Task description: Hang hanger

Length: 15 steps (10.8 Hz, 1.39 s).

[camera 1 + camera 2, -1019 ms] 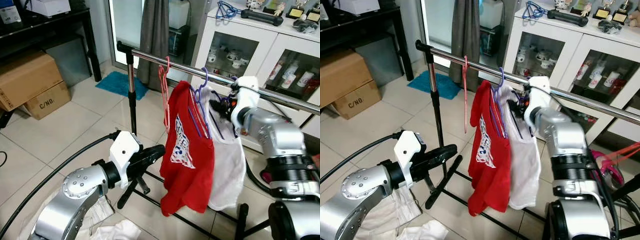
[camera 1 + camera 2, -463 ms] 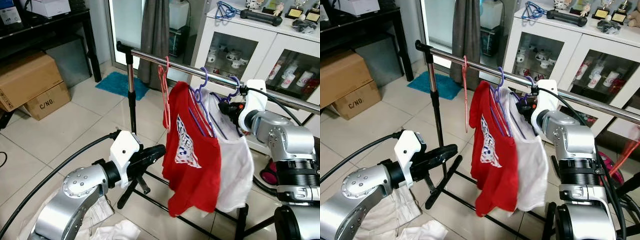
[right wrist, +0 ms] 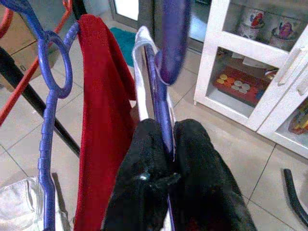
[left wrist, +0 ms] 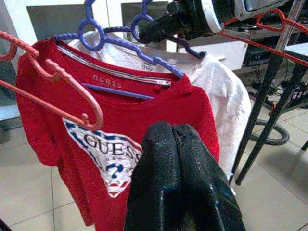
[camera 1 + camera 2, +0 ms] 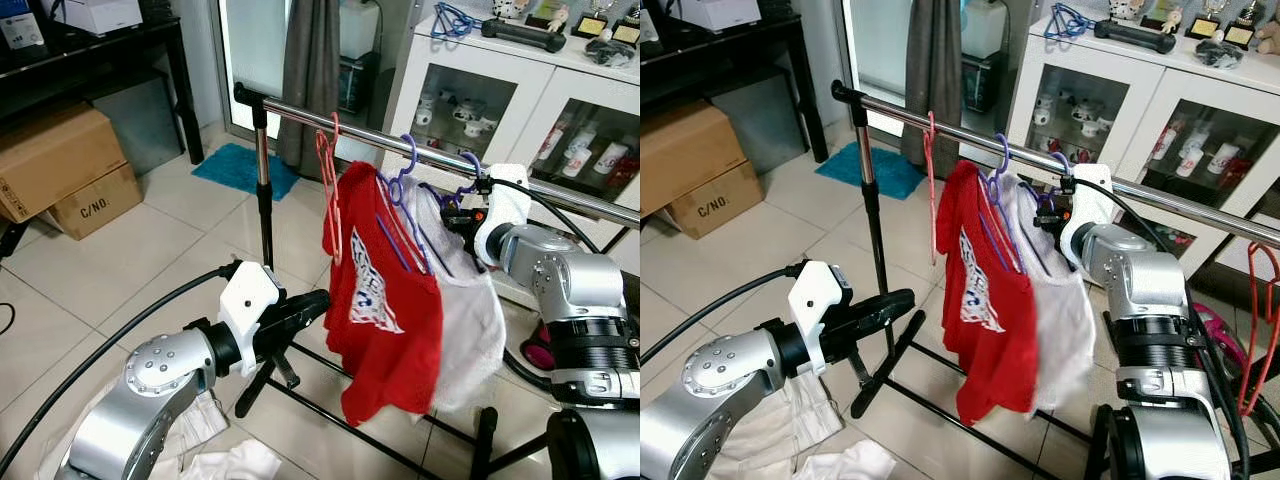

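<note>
While idling low in front, left gripper [image 5: 305, 305]: fingers closed, holding nothing. Right gripper [image 5: 452, 215]: pinched on purple hanger [image 3: 161, 96] w/ white shirt [image 5: 470, 310], hook at rail [image 5: 300, 113]. Seat hook fully before releasing.

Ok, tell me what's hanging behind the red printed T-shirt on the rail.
Behind the red printed T-shirt hangs a white garment on a purple plastic hanger, which the right claw grips. The shirt covers most of the white garment's front, so any print is hidden.
</note>
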### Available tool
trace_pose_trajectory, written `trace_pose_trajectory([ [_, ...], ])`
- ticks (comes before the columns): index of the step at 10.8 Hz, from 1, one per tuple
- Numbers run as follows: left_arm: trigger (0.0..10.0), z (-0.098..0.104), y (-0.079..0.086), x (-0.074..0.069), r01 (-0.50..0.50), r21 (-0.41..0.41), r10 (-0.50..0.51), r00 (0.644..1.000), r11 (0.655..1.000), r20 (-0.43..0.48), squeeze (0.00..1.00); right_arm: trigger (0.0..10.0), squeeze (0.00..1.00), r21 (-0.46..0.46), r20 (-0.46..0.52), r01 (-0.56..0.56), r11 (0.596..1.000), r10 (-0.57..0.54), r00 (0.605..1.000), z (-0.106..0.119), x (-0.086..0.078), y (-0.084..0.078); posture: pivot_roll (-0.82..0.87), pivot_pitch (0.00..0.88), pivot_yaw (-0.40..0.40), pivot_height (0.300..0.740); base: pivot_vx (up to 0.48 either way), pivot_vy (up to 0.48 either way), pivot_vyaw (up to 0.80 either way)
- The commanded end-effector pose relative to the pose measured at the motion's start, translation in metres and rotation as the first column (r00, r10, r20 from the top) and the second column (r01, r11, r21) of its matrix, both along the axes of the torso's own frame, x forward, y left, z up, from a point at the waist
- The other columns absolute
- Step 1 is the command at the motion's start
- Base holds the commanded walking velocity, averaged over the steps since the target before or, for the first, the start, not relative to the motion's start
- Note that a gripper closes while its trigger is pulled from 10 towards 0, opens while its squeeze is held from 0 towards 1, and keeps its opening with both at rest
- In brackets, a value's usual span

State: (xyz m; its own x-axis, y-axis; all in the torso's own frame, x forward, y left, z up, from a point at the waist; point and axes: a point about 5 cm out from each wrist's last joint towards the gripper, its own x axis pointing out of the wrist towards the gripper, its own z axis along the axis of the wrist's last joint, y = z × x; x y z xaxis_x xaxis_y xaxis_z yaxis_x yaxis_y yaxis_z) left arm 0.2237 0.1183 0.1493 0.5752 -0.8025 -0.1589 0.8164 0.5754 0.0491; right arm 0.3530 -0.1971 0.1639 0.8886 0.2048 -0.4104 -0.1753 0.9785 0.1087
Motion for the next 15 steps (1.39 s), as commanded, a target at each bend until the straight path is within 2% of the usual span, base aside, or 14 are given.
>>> trace_pose_trajectory([
  [1, 10.0, 0.004, -0.002, 0.000, 0.015, 0.004, -0.015, 1.000, 1.000, 0.015, 0.00, 0.0, 0.00, 0.006, 0.027, -0.001, 1.000, 0.001, 1.000, 0.007, 0.003, 0.000, 0.08, 0.000, -0.048, 0.740, 0.000, 0.000, 0.00],
  [5, 10.0, 0.006, -0.002, 0.002, 0.018, 0.007, -0.018, 1.000, 1.000, 0.020, 0.00, 0.0, 0.00, 0.022, 0.068, -0.039, 0.999, 0.037, 0.997, 0.009, 0.001, 0.003, 0.09, 0.000, -0.038, 0.740, 0.000, 0.000, 0.00],
  [7, 10.0, 0.005, 0.006, 0.015, -0.132, 0.021, 0.130, 0.990, 0.991, 0.053, 0.00, 0.0, 0.00, -0.003, 0.126, -0.064, 0.998, 0.064, 0.990, 0.017, -0.012, -0.004, 0.09, 0.000, -0.036, 0.740, 0.000, 0.000, 0.00],
  [8, 10.0, 0.005, 0.011, 0.023, -0.226, 0.008, 0.225, 0.972, 0.974, 0.073, 0.00, 0.0, 0.00, -0.023, 0.149, -0.072, 0.997, 0.074, 0.986, 0.020, -0.019, -0.009, 0.09, 0.000, -0.036, 0.740, 0.000, 0.000, 0.00],
  [9, 10.0, 0.005, 0.019, 0.030, -0.354, -0.021, 0.355, 0.929, 0.935, 0.101, 0.00, 0.0, 0.00, -0.068, 0.165, -0.071, 0.995, 0.082, 0.983, 0.026, -0.035, -0.020, 0.09, 0.000, -0.040, 0.740, 0.000, 0.000, 0.00],
  [10, 10.0, 0.004, 0.020, 0.031, -0.374, -0.020, 0.374, 0.922, 0.927, 0.104, 0.00, 0.0, 0.00, -0.092, 0.157, -0.068, 0.993, 0.082, 0.984, 0.027, -0.045, -0.025, 0.09, 0.000, -0.042, 0.740, 0.000, 0.000, 0.00],
  [12, 10.0, 0.004, 0.020, 0.031, -0.374, -0.020, 0.374, 0.922, 0.927, 0.104, 0.00, 0.0, 0.00, -0.092, 0.157, -0.068, 0.993, 0.082, 0.984, 0.027, -0.045, -0.025, 0.09, 0.000, -0.042, 0.740, 0.000, 0.000, 0.00],
  [13, 10.0, 0.002, 0.019, 0.030, -0.375, -0.016, 0.374, 0.922, 0.927, 0.097, 0.00, 10.0, 0.00, -0.158, 0.136, -0.046, 0.986, 0.068, 0.988, 0.016, -0.063, -0.029, 0.08, 0.000, -0.038, 0.740, -0.289, 0.000, 0.00],
  [14, 10.0, -0.002, 0.017, 0.030, -0.379, -0.007, 0.378, 0.922, 0.925, 0.088, 0.00, 10.0, 0.00, -0.204, 0.122, 0.031, 0.978, -0.006, 0.993, -0.003, -0.083, -0.031, 0.08, 0.000, -0.041, 0.740, -0.307, 0.000, 0.00],
  [15, 10.0, -0.003, 0.016, 0.030, -0.381, -0.007, 0.380, 0.920, 0.924, 0.089, 0.00, 10.0, 0.00, -0.217, 0.122, 0.050, 0.975, -0.023, 0.992, -0.007, -0.087, -0.031, 0.08, 0.000, -0.044, 0.740, -0.307, 0.000, 0.00],
])
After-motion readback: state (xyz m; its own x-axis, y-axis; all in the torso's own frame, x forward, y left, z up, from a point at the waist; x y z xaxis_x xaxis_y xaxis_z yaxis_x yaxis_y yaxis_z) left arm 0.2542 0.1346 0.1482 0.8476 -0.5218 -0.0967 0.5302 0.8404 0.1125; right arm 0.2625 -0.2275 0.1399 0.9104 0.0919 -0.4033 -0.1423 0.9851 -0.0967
